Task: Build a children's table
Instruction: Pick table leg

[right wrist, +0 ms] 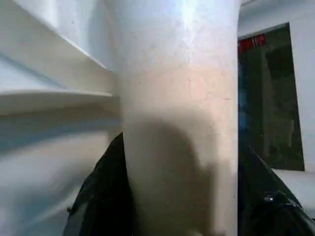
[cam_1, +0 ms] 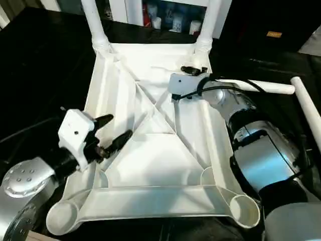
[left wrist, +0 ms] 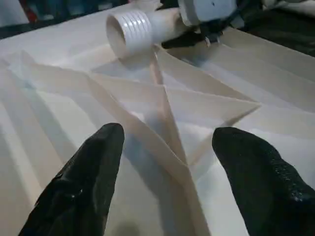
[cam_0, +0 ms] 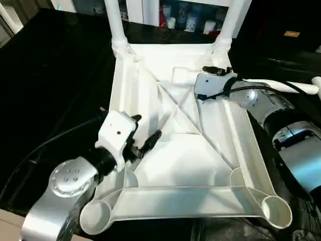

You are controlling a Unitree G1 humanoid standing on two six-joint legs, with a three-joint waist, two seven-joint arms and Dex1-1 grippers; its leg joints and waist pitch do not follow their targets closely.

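No legible text or labels anywhere.

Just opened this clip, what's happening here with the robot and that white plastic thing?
The robot is assembling a children's table. The table top lies upside down on the black work table, ribs facing up. Two legs already stand in the far corner sockets; the two near sockets are empty. The right gripper has its fingers around a third leg lying across the ribs, with another leg loose off to the right. The left gripper hovers open over the underside, holding nothing.
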